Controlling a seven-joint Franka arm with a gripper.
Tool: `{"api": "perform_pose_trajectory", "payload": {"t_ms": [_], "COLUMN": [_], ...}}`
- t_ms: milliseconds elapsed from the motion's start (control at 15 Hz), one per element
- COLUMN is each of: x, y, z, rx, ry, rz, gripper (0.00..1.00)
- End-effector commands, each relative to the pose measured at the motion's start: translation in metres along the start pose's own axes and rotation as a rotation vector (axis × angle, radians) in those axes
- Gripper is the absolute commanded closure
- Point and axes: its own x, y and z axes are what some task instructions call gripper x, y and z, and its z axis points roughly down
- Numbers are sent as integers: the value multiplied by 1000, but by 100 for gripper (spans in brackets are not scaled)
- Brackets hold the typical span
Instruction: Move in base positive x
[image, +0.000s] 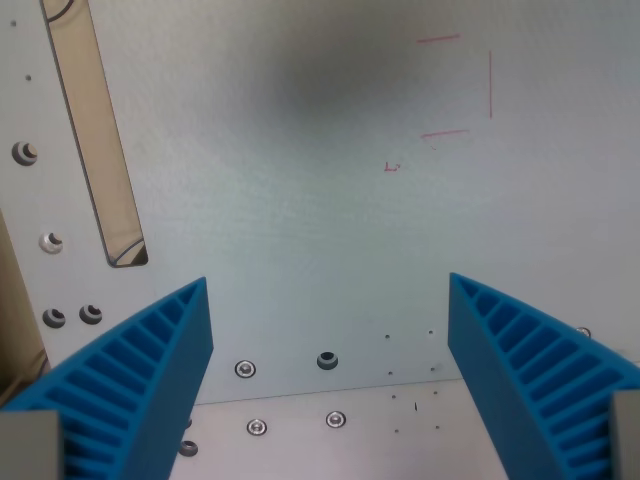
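My gripper (328, 285) is open and empty, its two blue ribbed fingers (140, 370) standing wide apart at the bottom of the wrist view. Beneath it lies a pale grey metal plate (300, 200). Thin red pen lines (455, 85) form an open rectangle at the upper right of the plate. A small red mark (392, 167) sits just below and left of them. Nothing is between the fingers.
A long tan slot (95, 130) runs down the plate at the wrist view's left. Several bolts and holes (327, 360) dot the left edge and the bottom, where a plate seam (330, 392) crosses. A soft shadow (340, 85) lies at top centre.
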Motion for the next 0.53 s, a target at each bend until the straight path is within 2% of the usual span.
{"api": "perform_pose_trajectory", "payload": {"t_ms": [67,533], "x": [5,40], "y": [-1,-6], "z": [-2,-1], "rx": [0,0], "ry": [3,3], "rz": [1,1], "gripper": [0,0]}}
